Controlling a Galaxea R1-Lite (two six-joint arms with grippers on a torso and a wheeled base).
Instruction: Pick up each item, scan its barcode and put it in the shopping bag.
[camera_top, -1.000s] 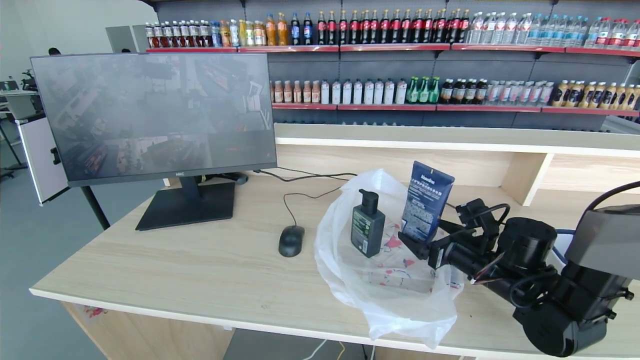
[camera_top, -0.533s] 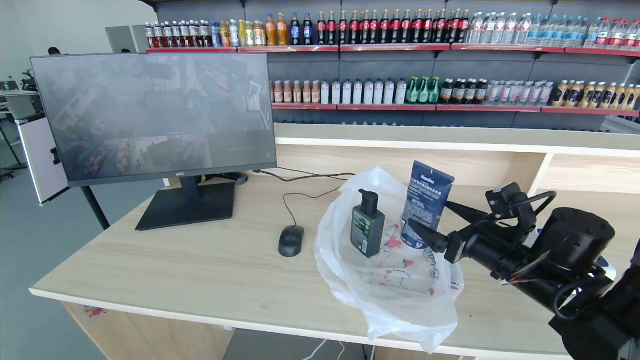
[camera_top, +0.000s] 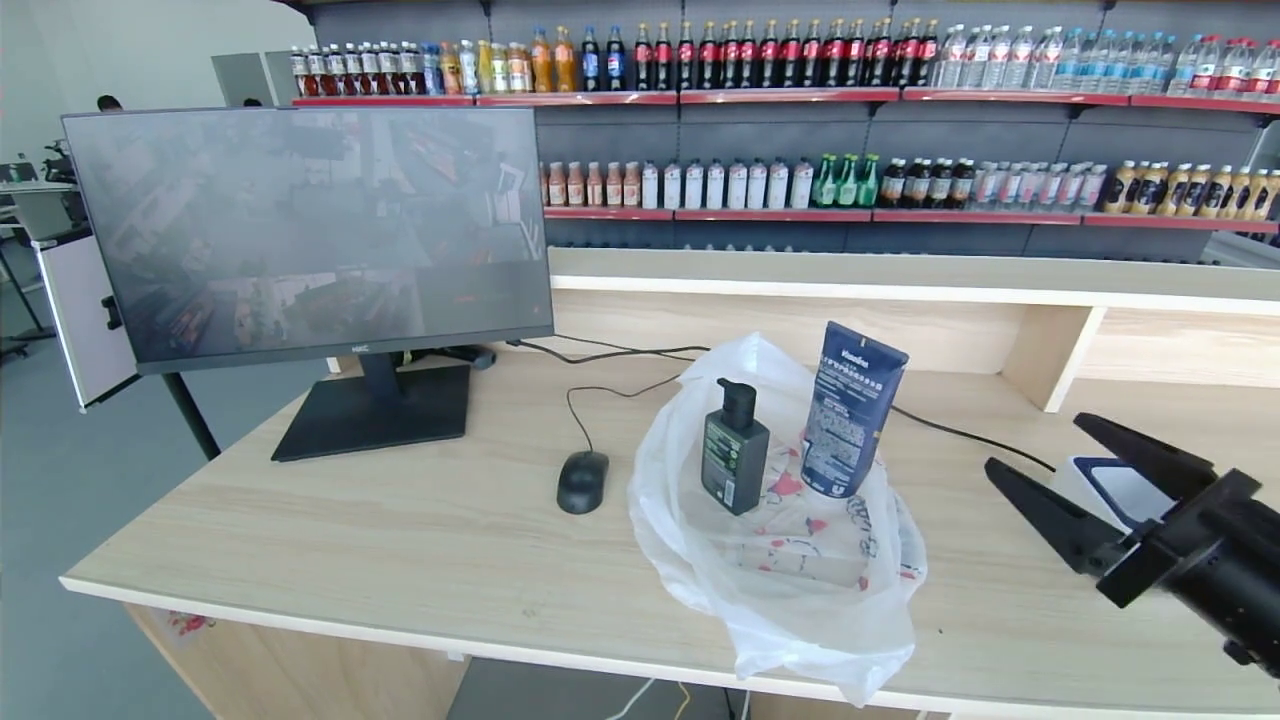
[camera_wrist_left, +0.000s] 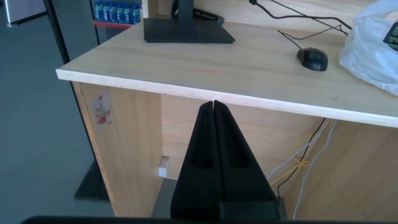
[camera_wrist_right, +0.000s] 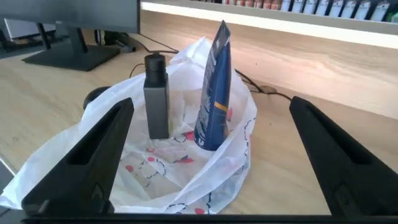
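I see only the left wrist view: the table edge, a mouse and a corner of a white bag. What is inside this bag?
Observer: Two items stand in the shopping bag: a dark pump bottle and a blue tube.
Operator: Does the right end effector hold anything?
Observer: No. The right end effector is open and empty, to the right of the bag, above the table.
Operator: Is something more on that side?
Observer: Yes, a white and blue object lies behind the end effector, partly hidden. I cannot tell what it is.
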